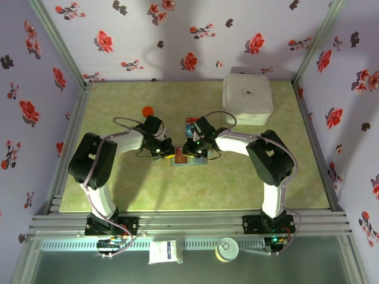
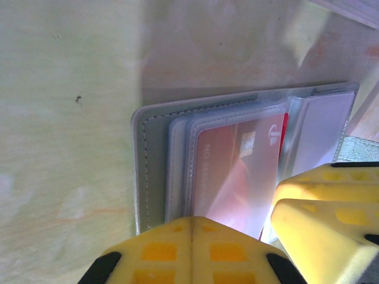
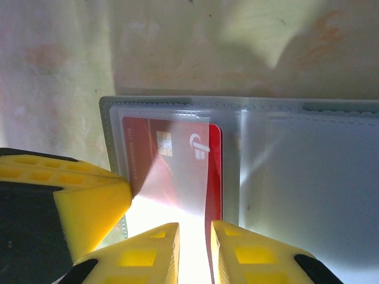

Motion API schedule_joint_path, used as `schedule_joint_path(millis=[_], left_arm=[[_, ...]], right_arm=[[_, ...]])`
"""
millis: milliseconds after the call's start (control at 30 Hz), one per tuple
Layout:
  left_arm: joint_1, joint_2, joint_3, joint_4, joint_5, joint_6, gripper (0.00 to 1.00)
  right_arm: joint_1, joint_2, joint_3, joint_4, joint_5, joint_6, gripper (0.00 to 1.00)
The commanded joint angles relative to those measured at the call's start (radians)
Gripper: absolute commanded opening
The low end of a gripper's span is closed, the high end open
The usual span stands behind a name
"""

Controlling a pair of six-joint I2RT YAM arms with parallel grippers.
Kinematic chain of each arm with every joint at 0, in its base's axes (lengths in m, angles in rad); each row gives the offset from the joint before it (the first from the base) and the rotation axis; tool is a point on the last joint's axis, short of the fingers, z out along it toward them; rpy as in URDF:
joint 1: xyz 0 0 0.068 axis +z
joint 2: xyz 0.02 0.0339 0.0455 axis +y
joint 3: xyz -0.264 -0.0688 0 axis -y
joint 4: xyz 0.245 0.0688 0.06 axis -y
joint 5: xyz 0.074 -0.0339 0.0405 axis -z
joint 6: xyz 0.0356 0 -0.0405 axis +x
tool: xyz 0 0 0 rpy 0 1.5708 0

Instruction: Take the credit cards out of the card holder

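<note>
The grey-blue card holder (image 2: 155, 171) lies open on the table, with a red credit card (image 3: 172, 165) under its clear sleeve. My left gripper (image 2: 192, 234) is shut with nothing between its fingers, its tips at the holder's left edge. My right gripper (image 3: 195, 251) is closed to a narrow gap on the red card's edge and the glossy sleeve; its yellow finger (image 2: 323, 216) stands beside the left one. From above, both grippers meet over the holder (image 1: 192, 161). A blue credit card (image 1: 190, 125) lies on the table just behind them.
A large white square box (image 1: 247, 99) stands at the back right. A small orange-red object (image 1: 147, 110) sits behind the left arm. Flowered walls close in the green table (image 1: 118, 195) on three sides.
</note>
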Motion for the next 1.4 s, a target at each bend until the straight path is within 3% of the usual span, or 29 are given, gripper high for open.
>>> schedule_joint_path(millis=[0,433,900,1367], left_arm=[[0.007,-0.025,-0.014,-0.012,-0.012,0.009,0.0],[0.007,-0.011,-0.013,-0.004,0.003,0.006,0.0],[0.008,-0.011,-0.011,-0.005,0.004,0.005,0.0],[0.0,-0.021,0.072,-0.077,0.001,0.033,0.0]], right_arm=[[0.008,0.019,0.022,0.009,-0.016,0.005,0.21],[0.01,0.04,0.007,0.103,-0.093,0.036,0.18],[0.017,0.011,0.053,-0.104,0.079,-0.039,0.19],[0.019,-0.07,0.005,-0.029,0.057,-0.03,0.21]])
